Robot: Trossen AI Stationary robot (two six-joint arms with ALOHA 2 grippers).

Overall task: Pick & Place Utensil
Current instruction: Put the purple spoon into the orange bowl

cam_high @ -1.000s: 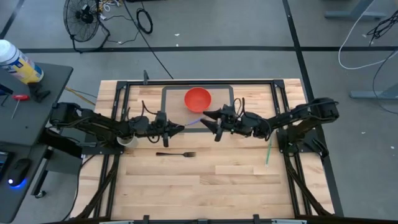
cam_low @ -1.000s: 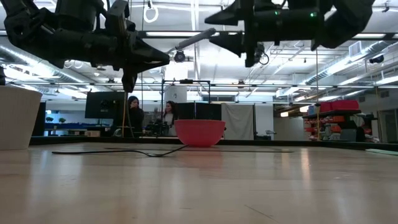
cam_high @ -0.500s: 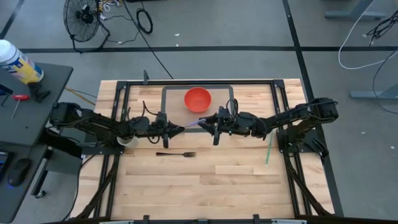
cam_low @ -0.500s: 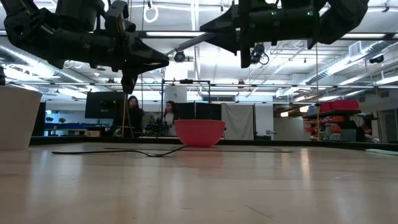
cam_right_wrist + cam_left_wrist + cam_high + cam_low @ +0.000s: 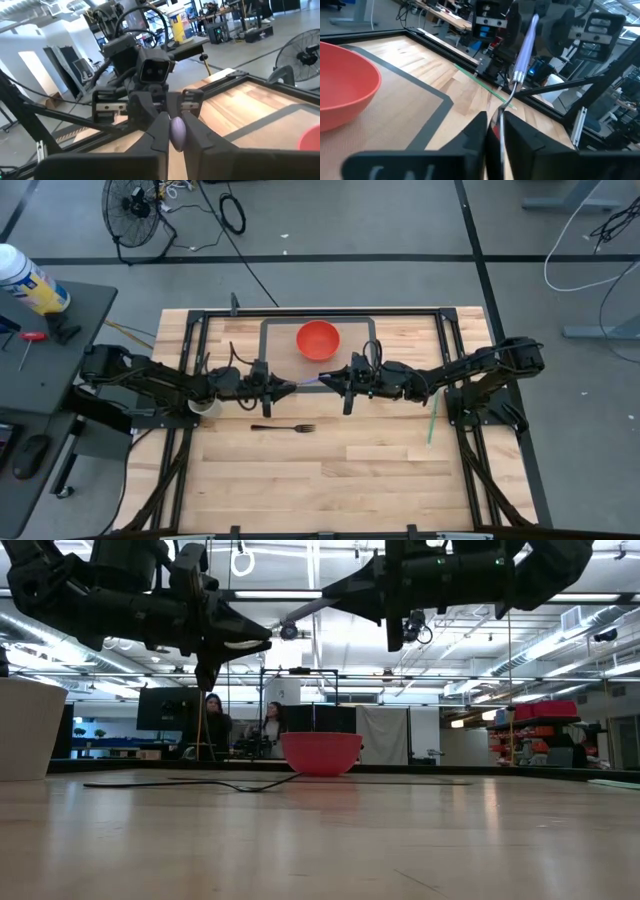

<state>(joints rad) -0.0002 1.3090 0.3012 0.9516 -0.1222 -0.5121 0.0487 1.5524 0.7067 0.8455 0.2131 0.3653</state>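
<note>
Wooden tabletop point(image 5: 330, 480) carries a red bowl point(image 5: 318, 338) and a black fork point(image 5: 283, 428); above them a purple-handled utensil point(image 5: 524, 47) hangs between both arms; the left end effector point(image 5: 290, 387) is opening around its thin metal end, the right end effector point(image 5: 327, 379) clamped on the handle. With only the right one gripping, any loosening there could drop it beside the bowl.
</note>
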